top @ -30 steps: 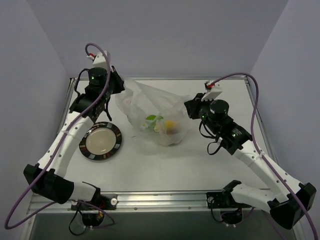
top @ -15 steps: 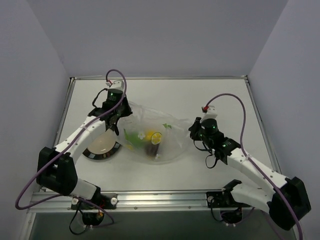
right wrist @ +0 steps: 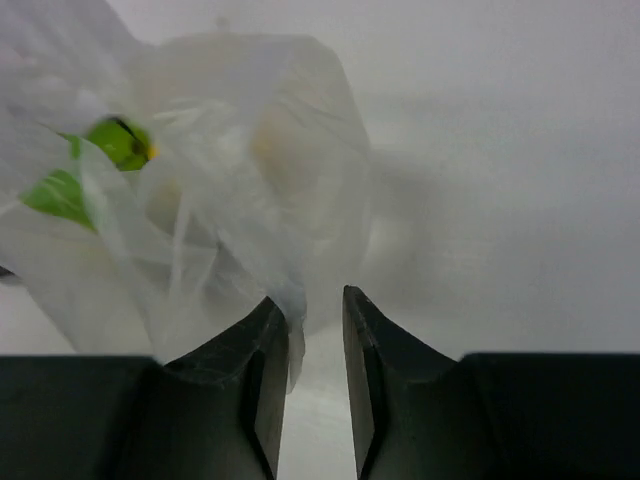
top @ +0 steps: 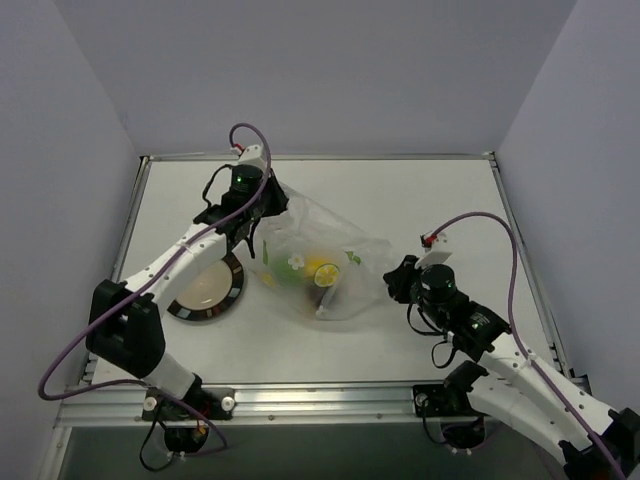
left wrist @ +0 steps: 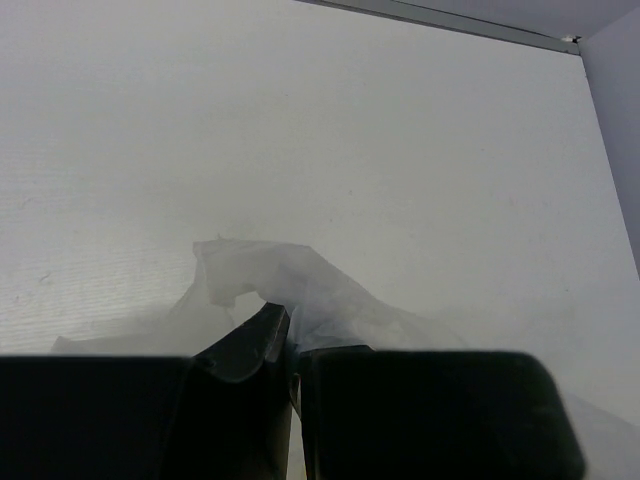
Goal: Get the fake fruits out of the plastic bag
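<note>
The clear crinkly plastic bag (top: pixel 335 262) lies mid-table. Inside it I see a yellow fruit (top: pixel 323 270), a dark red fruit (top: pixel 326 296) and a green fruit (top: pixel 283 272). My left gripper (top: pixel 262 206) is shut on the bag's far left corner; film bunches at its tips (left wrist: pixel 290 335) in the left wrist view. My right gripper (top: pixel 397 282) is at the bag's right edge. Its jaws (right wrist: pixel 314 300) stand slightly apart, and bag film (right wrist: pixel 220 150) brushes the left finger. Green leaves printed on the film show there.
A round dark-rimmed plate (top: pixel 232 290) sits left of the bag, partly under my left arm. The table's metal rail (top: pixel 320 156) runs along the back edge, with walls close on both sides.
My left gripper has moved down and right with the bag corner. My right gripper has drawn back toward the near right and no longer pinches the film. The bag shifted slightly right.
</note>
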{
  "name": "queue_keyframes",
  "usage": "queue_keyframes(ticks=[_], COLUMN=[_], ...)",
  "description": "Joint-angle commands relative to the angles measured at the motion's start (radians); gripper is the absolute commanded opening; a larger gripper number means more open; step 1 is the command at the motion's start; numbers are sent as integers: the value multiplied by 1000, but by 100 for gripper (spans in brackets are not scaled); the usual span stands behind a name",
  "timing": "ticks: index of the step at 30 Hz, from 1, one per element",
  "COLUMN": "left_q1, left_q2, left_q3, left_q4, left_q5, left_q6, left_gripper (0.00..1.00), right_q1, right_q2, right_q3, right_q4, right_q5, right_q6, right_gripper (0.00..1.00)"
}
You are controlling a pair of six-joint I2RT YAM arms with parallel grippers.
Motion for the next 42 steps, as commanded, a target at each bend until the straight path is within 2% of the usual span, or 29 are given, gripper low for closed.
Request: queue_keyframes(ticks=[1,2,3,5,11,17,19,20,23,26,29,33,37,38,39,42], left_q1=[7,5,5,2,4,2,2,2,2,-1,-2,-4,-2,-1,1,1], left_q2=[73,96,127,132,17,-54,-68,-71,-71,-78,-98,-109,-127,-132,-140,-179], left_q3=[46,47,46,17,-66,-112,-130,-134,-143,-158,-180,-200,-224,-220,-206,-178], left_q4=[97,108,111,137,171,160,163,165,171,172,165,159,156,142,128,74], left_q5=[45,47,45,36,12,35,36,38,42,36,24,16,4,-1,-8,-7], left_q6=[-13,-3,2,8,30,27,24,22,13,10,16,19,16,16,17,11], left_gripper=[2,2,2,2,2,2,2,2,2,2,2,2,3,6,16,37], right_q1=[27,27,29,30,32,49,53,58,99,192,285,314,395,420,460,474], right_q2=[-52,-46,-27,-18,-35,77,122,143,261,417,549,657,692,688,691,715], right_q3=[-50,-41,-9,24,255,453,488,511,521,548,553,499,350,316,285,188], right_q4=[-56,-77,-100,-128,-177,-183,-170,-156,-76,-49,19,114,242,267,293,366], right_q5=[49,42,55,58,63,54,33,-36,-113,-75,-12,40,129,149,163,187], right_q6=[57,51,43,29,-41,-109,-138,-144,-149,-178,-202,-195,-141,-129,-98,-37], right_gripper=[26,57,68,82,86,88,83,67,35,21,20,20,13,12,12,12])
